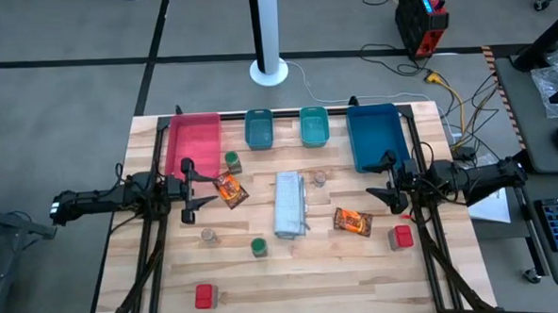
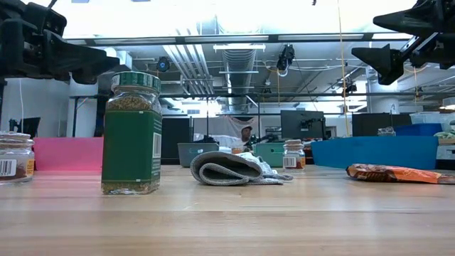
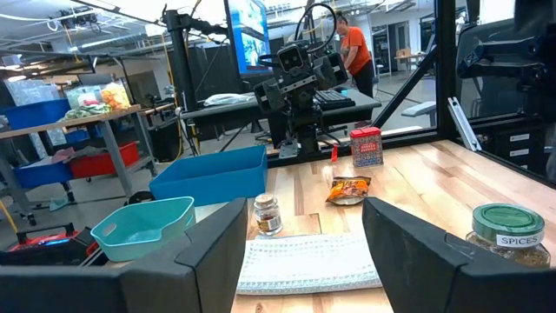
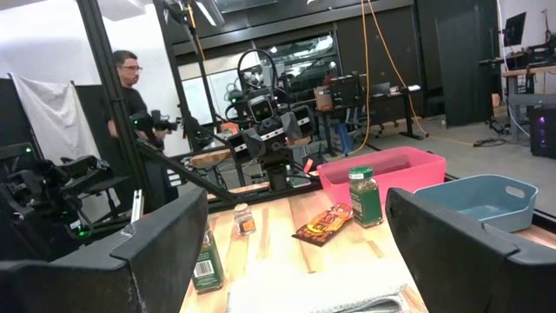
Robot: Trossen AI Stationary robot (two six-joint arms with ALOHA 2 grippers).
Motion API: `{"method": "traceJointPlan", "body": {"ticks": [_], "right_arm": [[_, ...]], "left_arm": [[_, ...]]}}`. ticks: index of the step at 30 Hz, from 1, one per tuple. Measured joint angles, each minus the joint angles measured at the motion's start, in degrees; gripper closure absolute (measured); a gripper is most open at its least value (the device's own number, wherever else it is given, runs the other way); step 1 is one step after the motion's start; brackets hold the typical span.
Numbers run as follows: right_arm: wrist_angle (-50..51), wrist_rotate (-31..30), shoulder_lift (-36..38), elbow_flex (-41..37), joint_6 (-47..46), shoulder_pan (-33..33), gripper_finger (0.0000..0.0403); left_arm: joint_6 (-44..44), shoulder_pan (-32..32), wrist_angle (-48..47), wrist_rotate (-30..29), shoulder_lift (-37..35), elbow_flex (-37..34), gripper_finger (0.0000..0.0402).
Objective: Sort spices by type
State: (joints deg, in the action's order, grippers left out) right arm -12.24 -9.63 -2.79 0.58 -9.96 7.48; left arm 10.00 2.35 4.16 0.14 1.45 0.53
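Observation:
The spices lie spread over the wooden table: green-lidded jars [image 1: 233, 162] [image 1: 258, 246], pale-lidded jars [image 1: 319, 178] [image 1: 208, 236], red boxes [image 1: 401, 237] [image 1: 204, 296] and orange-red packets [image 1: 230, 189] [image 1: 354, 222]. All rest on the tabletop. My left gripper [image 1: 205, 188] is open and empty, held above the table at its left side, next to the left packet. My right gripper [image 1: 379, 179] is open and empty, held above the table at its right side. The low view shows both grippers [image 2: 71, 60] [image 2: 387, 53] high over the tabletop.
A pink tray [image 1: 193, 141], two teal trays [image 1: 259, 129] [image 1: 314, 127] and a blue tray [image 1: 376, 136] stand along the far edge. A grey-white folded bundle [image 1: 290, 203] lies in the middle. People show in the room beyond the table.

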Motion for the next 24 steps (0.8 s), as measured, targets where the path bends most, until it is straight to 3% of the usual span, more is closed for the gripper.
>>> {"method": "traceJointPlan", "body": {"ticks": [15, 20, 24], "right_arm": [[0.0, 0.0, 0.0, 0.0, 0.2, 0.0, 0.0060], [-1.0, 0.0, 0.0, 0.0, 4.7, 0.0, 0.0060], [-7.2, -4.0, 0.0, 0.0, -1.7, 0.0, 0.0060]], "left_arm": [[0.0, 0.0, 0.0, 0.0, 0.0, 0.0, 0.0188], [0.0, 0.0, 0.0, 0.0, 0.0, 0.0, 0.0188], [0.0, 0.0, 0.0, 0.0, 0.0, 0.0, 0.0188]]}}
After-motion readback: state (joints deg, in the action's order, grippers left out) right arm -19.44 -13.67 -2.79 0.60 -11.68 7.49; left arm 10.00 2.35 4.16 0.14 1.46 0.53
